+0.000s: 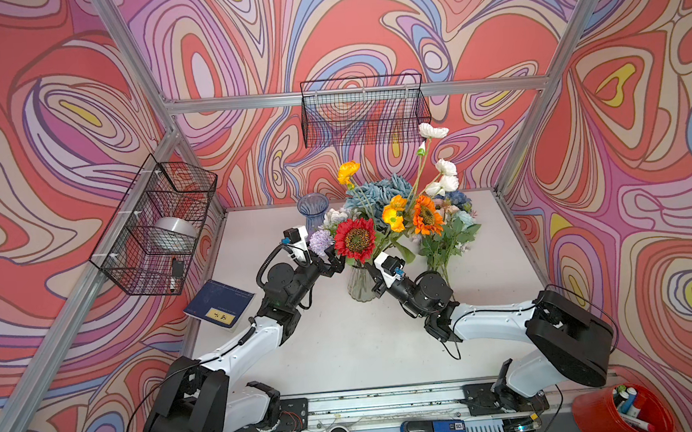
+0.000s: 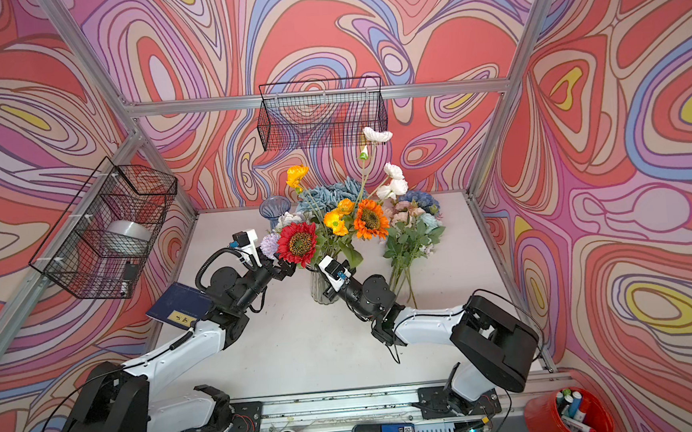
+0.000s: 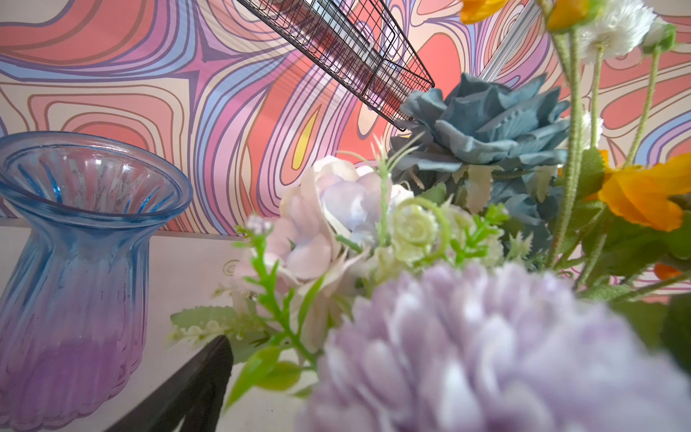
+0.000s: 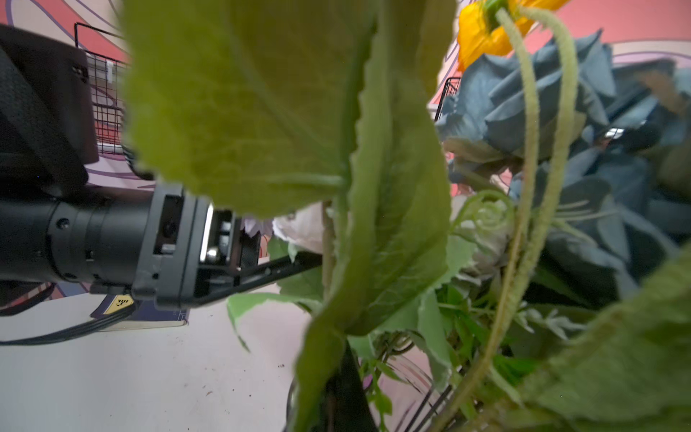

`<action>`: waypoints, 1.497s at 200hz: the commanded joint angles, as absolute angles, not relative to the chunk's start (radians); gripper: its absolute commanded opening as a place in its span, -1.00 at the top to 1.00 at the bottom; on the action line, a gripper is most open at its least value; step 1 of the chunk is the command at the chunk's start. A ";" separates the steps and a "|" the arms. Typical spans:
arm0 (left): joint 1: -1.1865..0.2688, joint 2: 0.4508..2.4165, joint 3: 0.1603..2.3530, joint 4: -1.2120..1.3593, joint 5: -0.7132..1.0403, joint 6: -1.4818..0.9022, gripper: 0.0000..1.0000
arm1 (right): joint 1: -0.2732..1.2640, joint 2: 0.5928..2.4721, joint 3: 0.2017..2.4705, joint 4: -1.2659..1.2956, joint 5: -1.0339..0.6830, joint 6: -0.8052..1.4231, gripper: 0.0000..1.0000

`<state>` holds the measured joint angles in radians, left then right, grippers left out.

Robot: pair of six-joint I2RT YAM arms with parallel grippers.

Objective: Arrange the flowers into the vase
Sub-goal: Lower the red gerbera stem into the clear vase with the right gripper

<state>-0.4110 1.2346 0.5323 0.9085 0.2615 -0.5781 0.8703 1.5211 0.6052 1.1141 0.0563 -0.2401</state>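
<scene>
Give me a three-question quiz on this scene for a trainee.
1. True or false: the blue vase stands empty.
2. The jaws of the left gripper are: A open, B shut on a stem, C out of sight.
3. Fill in: in both top views, the loose flowers lie on the table to the ___ of the clear vase.
Key: 1 true; 2 A; 3 right.

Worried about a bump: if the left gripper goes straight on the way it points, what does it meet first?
Likely the lilac pompom, just ahead of the left gripper.
</scene>
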 commanded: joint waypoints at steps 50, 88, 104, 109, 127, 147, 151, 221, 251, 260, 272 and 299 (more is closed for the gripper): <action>-0.404 1.204 0.525 0.924 0.262 -0.585 -0.98 | 0.864 1.432 0.586 0.997 0.040 -0.161 0.63; -0.405 1.208 0.525 0.934 0.269 -0.593 -0.98 | 0.864 1.364 0.612 0.911 0.005 -0.152 0.13; -0.403 1.205 0.525 0.936 0.269 -0.593 -0.98 | 0.866 1.340 0.620 0.886 -0.003 -0.148 0.08; -0.403 1.203 0.525 0.935 0.269 -0.594 -0.98 | 0.864 1.333 0.622 0.876 -0.004 -0.148 0.08; -0.404 1.198 0.525 0.934 0.266 -0.592 -0.98 | 0.864 1.304 0.633 0.854 -0.013 -0.147 0.07; -0.404 1.194 0.490 0.932 0.265 -0.592 -0.97 | 0.865 1.270 0.651 0.814 -0.030 -0.146 0.07; -0.403 1.194 0.489 0.932 0.263 -0.591 -0.98 | 0.864 1.264 0.657 0.801 -0.032 -0.146 0.08; -0.403 1.194 0.486 0.937 0.262 -0.592 -0.98 | 0.864 1.272 0.671 0.737 0.011 -0.166 0.90; -0.404 1.189 0.484 0.933 0.258 -0.588 -0.98 | 0.864 1.312 0.658 0.724 0.044 -0.179 1.00; -0.404 1.188 0.484 0.933 0.259 -0.588 -0.98 | 0.864 1.325 0.655 0.725 0.048 -0.177 1.00; -0.404 1.186 0.485 0.932 0.259 -0.588 -0.98 | 0.864 1.343 0.647 0.731 0.055 -0.173 1.00; -0.404 1.183 0.485 0.930 0.259 -0.586 -0.98 | 0.863 1.391 0.634 0.742 0.077 -0.171 1.00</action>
<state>-0.4110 1.2037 0.4953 0.9112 0.2615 -0.5808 0.8646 1.3521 0.6632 0.7460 0.0460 -0.1745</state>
